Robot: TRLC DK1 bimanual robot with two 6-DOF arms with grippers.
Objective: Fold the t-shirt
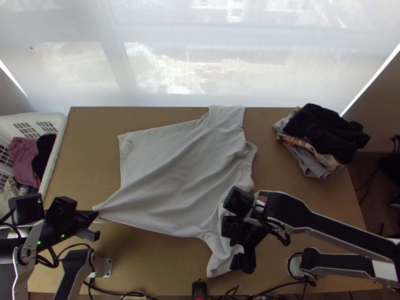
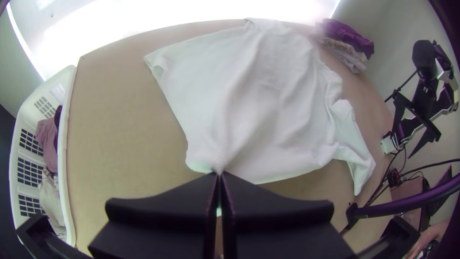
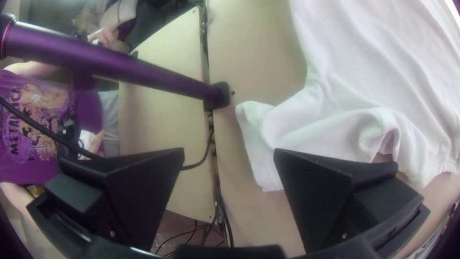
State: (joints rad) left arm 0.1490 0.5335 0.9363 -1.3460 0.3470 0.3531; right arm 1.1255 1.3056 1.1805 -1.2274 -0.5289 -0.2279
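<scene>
- Your right gripper [image 1: 243, 261] has its fingers spread, with cloth from the near sleeve just beside it; you can't tell from here whether they touch.
- Your left gripper [image 1: 95, 216], at the near left of the table [image 1: 90, 150], has its fingers pressed together, pinching the near left hem corner of the white short-sleeved T-shirt [image 1: 170, 175]. The cloth narrows to a point there, and creases fan out from it.
- The T-shirt lies spread over the middle of the table, hem to your left and shoulders to your right. Its near sleeve sticks out toward you; the side by the neck is rumpled.
- At the left edge you have a white plastic laundry basket [image 1: 61, 135], holding a mauve garment [image 1: 22, 160], a black garment [image 1: 44, 155] and some pale cloth.
- At the far right sits a stack of clothes [image 1: 312, 165], loosely piled, with a dark garment [image 1: 325, 125] on top and grey and orange-patterned cloth beneath.
- The shirt's far sleeve reaches the table's far edge.
- Beyond that edge, you've got daylight coming through a sheer blind [image 1: 160, 30].
</scene>
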